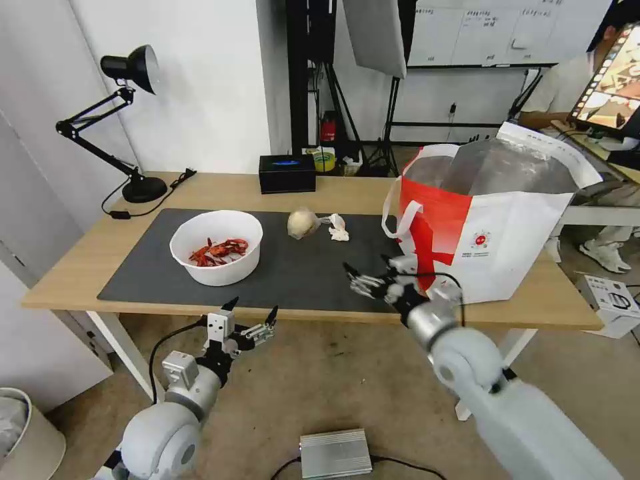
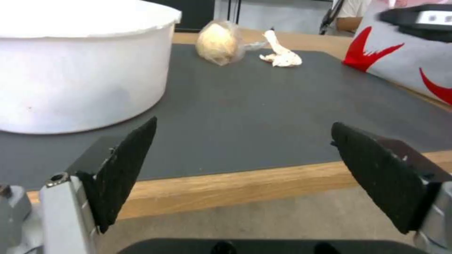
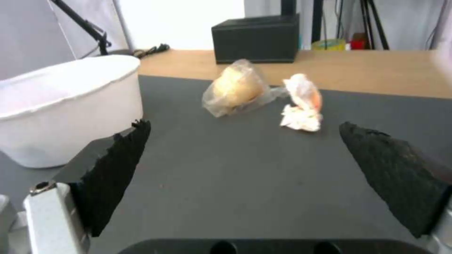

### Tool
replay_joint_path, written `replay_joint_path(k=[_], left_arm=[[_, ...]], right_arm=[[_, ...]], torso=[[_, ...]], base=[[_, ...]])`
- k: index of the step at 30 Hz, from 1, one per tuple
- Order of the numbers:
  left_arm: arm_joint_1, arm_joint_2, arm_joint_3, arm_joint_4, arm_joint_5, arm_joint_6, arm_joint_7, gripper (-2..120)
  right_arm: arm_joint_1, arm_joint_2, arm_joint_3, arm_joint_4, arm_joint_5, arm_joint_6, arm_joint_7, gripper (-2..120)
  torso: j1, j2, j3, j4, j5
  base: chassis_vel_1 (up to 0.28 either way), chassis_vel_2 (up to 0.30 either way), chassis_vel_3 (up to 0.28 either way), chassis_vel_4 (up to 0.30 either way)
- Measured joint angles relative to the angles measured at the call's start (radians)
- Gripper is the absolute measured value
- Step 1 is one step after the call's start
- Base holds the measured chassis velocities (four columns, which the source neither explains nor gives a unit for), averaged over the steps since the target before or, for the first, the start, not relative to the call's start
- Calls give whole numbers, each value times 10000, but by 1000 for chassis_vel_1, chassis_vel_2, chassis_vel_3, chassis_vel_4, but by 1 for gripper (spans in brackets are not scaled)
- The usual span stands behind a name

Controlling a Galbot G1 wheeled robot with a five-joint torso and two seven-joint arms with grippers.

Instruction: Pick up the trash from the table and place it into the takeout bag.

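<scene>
A white round bowl (image 1: 217, 247) of red crayfish shells sits on the dark grey mat (image 1: 293, 273) of the table (image 1: 80, 267). To the right of it lie a beige ball (image 1: 303, 223) in clear wrap and a white tissue wad (image 1: 338, 229). The red-and-white takeout bag (image 1: 497, 220) stands open at the table's right end. My left gripper (image 1: 251, 313) hangs open just off the table's front edge, below the bowl (image 2: 80, 67). Over the mat's front right, beside the bag, my right gripper (image 1: 369, 269) is open and faces the ball (image 3: 238, 88) and tissue (image 3: 301, 106).
A black box with a blue top (image 1: 287, 173) stands at the back edge. A black desk lamp (image 1: 113, 120) rises from the back left corner. A grey metal box (image 1: 335, 453) lies on the floor in front of me. A person sits behind the bag.
</scene>
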Motion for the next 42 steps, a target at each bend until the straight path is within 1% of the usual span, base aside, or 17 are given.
replay_joint_path(k=[2, 3, 4, 7, 8, 10, 11, 13, 14, 16, 17, 19, 20, 22, 23, 26, 42], left_arm=[[25, -11, -27, -6, 0, 0, -2, 100], [58, -31, -67, -7, 0, 2, -6, 100], [58, -31, -67, -7, 0, 2, -6, 100], [69, -140, -73, -7, -1, 5, -16, 100], [69, -140, -73, -7, -1, 5, -16, 100], [43, -238, -52, 32, -1, 5, -17, 100], [43, -238, -52, 32, -1, 5, -17, 100], [30, -311, -49, 83, 1, 9, -20, 100], [30, -311, -49, 83, 1, 9, -20, 100], [40, -356, -68, 103, 12, 8, -21, 100], [40, -356, -68, 103, 12, 8, -21, 100], [54, -385, -79, 112, 22, 8, -21, 100], [54, -385, -79, 112, 22, 8, -21, 100], [63, -430, -90, 129, 41, 8, -21, 100], [63, -430, -90, 129, 41, 8, -21, 100], [56, -456, -105, 162, 47, 5, -13, 100], [-35, -505, -49, 360, 82, -46, 22, 100]], right_arm=[[230, 121, -187, -157, -2, -72, 177, 100], [732, 427, -614, -497, -23, -314, 733, 100], [732, 427, -614, -497, -23, -314, 733, 100], [1740, 998, -1356, -1182, -40, -968, 2002, 100], [1740, 998, -1356, -1182, -40, -968, 2002, 100], [2368, 1307, -1772, -1659, -40, -1376, 2765, 100], [2368, 1307, -1772, -1659, -40, -1376, 2765, 100], [3042, 1621, -2106, -2230, -19, -1726, 3381, 100], [3042, 1621, -2106, -2230, -19, -1726, 3381, 100], [3572, 1933, -2302, -2845, -15, -1888, 3699, 100], [3572, 1933, -2302, -2845, -15, -1888, 3699, 100], [3867, 2157, -2377, -3252, -35, -1962, 3895, 100], [3867, 2157, -2377, -3252, -35, -1962, 3895, 100], [4190, 2460, -2440, -3758, -137, -2098, 4143, 100], [4190, 2460, -2440, -3758, -137, -2098, 4143, 100], [4547, 2876, -2447, -4591, -360, -2223, 4494, 100], [5222, 3480, -2197, -6272, -513, -2287, 4611, 100]], torso=[[0, 0, 0, 0, 0], [1, 0, 0, 0, -2], [1, 0, 0, 0, -2], [0, 0, 0, 0, -2], [0, 0, 0, 0, -2], [-1, 0, -1, -1, -3], [-1, 0, -1, -1, -3], [-1, 0, -1, -1, -3], [-1, 0, -1, -1, -3], [-1, 0, 0, 0, -3], [-1, 0, 0, 0, -3], [-1, 0, -1, 0, -3], [-1, 0, -1, 0, -3], [-1, 0, 0, 0, -3], [-1, 0, 0, 0, -3], [-1, 0, 0, 0, -1], [-1, 0, -2, -1, -1]], base=[[0, 0, 0, 0], [0, 0, 0, 0], [0, 0, 0, 0], [0, 0, 0, 0], [0, 0, 0, 0], [0, 0, 0, 0], [0, 0, 0, 0], [0, 0, 0, 0], [0, 0, 0, 0], [0, 0, 0, 0], [0, 0, 0, 0], [0, 0, 0, 0], [0, 0, 0, 0], [0, 0, 0, 0], [0, 0, 0, 0], [0, 0, 0, 0], [0, 0, 0, 0]])
